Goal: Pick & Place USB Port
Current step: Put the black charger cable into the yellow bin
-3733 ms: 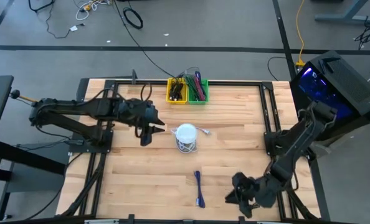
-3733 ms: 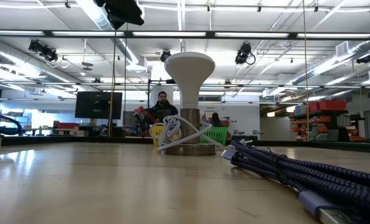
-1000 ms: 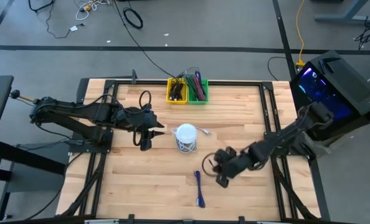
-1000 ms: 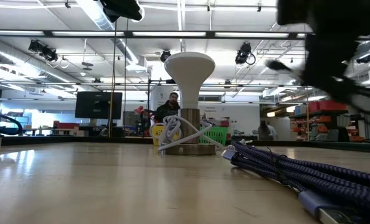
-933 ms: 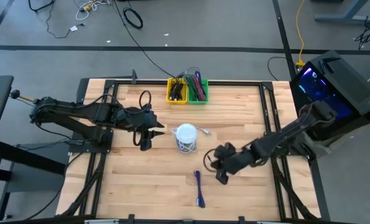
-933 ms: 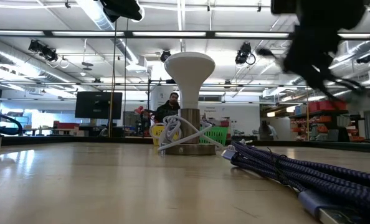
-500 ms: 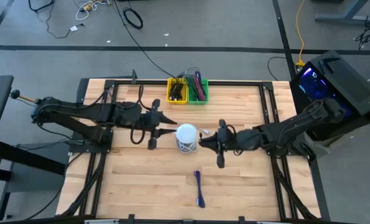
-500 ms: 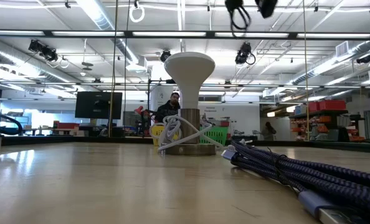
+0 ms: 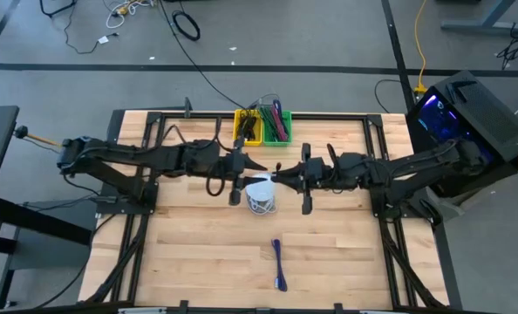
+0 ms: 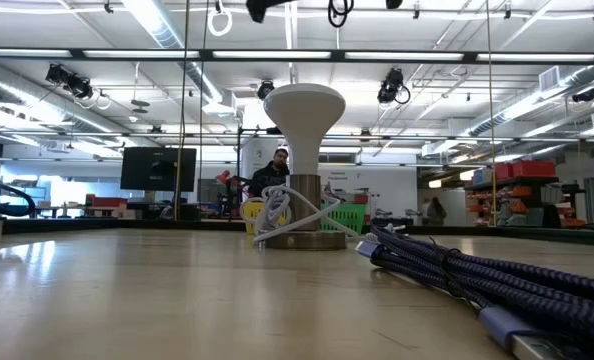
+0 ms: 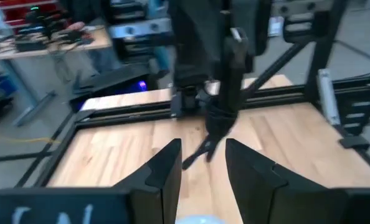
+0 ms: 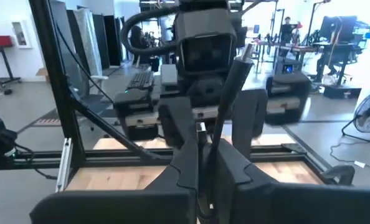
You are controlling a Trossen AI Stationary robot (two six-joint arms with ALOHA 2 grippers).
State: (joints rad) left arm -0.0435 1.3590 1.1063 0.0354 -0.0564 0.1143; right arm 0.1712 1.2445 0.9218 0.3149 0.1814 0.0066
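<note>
Black fingers of the left end effector [image 9: 247, 166] stand partly apart with nothing between them; the left wrist view shows a clear gap. It hovers just beside the white lamp-shaped stand [image 9: 261, 192], on the left-arm side. The right end effector [image 9: 279, 177] faces it from the other side, fingers pressed together on a thin dark rod or cable seen in the right wrist view; what that is, cannot tell. Both sit high above the tabletop [image 9: 198, 253], nose to nose over the stand.

White cable [image 10: 277, 215] is looped round the stand's stem and trails off its base. Judged light, limp, springy in its coils; the loops would likely drag or tip the stand if pulled sideways. Best hold is probably the stiff plug end rather than the soft cord, though which end lies free is hard to make out.

Purple braided cable [image 9: 279, 264] lies loose on the tabletop well apart from both arms, toward the front edge. The low view shows its plug nearest the camera [image 10: 522, 325]: rigid metal-and-plastic tip, cord woven and grippy, not fragile.

2 bins, yellow [image 9: 246, 127] and green [image 9: 277, 126], stand at the back edge holding more cables.
</note>
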